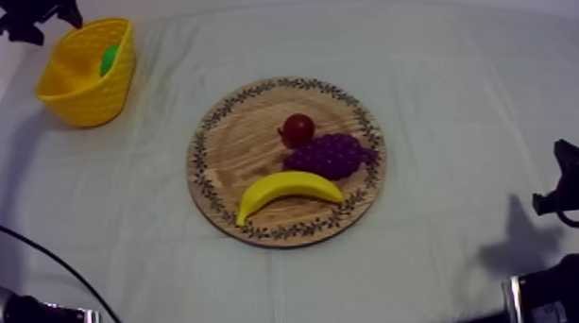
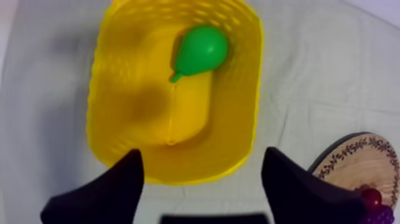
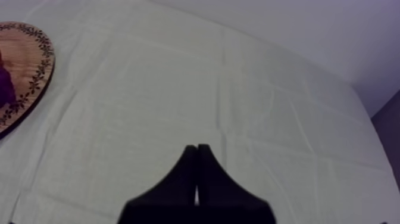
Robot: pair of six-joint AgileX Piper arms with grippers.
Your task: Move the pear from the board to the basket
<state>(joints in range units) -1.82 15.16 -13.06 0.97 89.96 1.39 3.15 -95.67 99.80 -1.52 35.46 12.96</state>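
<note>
On the table (image 1: pixel 460 88), the yellow basket (image 1: pixel 87 100) is found at the far left. The pear (image 2: pixel 202 49) is lying inside it, at one end of its floor. The left gripper (image 2: pixel 202 154) is held just above the basket. Its fingers are spread wide and nothing is between them.

The putting-in looks done, so only the going-away is thought to be left. That is best done by lifting straight up, so the basket's wall is not bumped or tipped.

The right gripper (image 3: pixel 197 149) is parked low at its own side, fingers pressed together on nothing.

Counted from big to small:
- one wooden board (image 1: pixel 244 128)
- one basket
- two grippers
- one banana (image 1: pixel 288 189)
- one bunch of grapes (image 1: pixel 329 155)
- one pear
- one small red fruit (image 1: pixel 298 128)
</note>
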